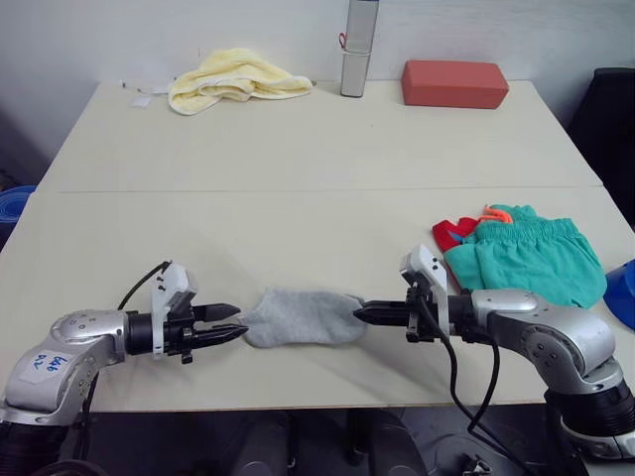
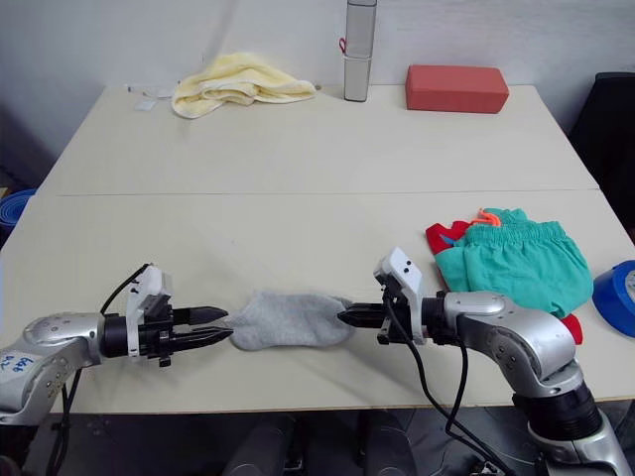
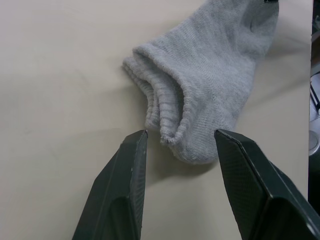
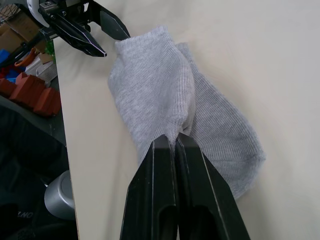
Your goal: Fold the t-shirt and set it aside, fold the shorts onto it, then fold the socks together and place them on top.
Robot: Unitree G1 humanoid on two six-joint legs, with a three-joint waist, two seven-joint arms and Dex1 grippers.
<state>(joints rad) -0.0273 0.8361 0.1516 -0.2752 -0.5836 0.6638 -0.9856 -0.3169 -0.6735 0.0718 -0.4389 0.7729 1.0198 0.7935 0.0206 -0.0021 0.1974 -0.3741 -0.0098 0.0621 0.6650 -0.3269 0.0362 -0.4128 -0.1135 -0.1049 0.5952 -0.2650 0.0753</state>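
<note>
Right pincer (image 4: 175, 142) pinches socks (image 4: 165, 95); left pincer (image 3: 180, 140) spread.

The right gripper (image 4: 175, 142), its jaws pressed together, pinches a fold of the light grey socks (image 4: 165, 95), which lie one on the other flat on the pale bench (image 4: 260, 55) near its edge, while the left gripper (image 4: 111, 41), jaws parted, sits at their far end.

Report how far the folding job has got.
Done: the shorts lie folded on the t-shirt. In hand: the right gripper pinches the socks, while the left gripper is open at their cuff end. Left: fold the socks and place them on the shorts.
</note>
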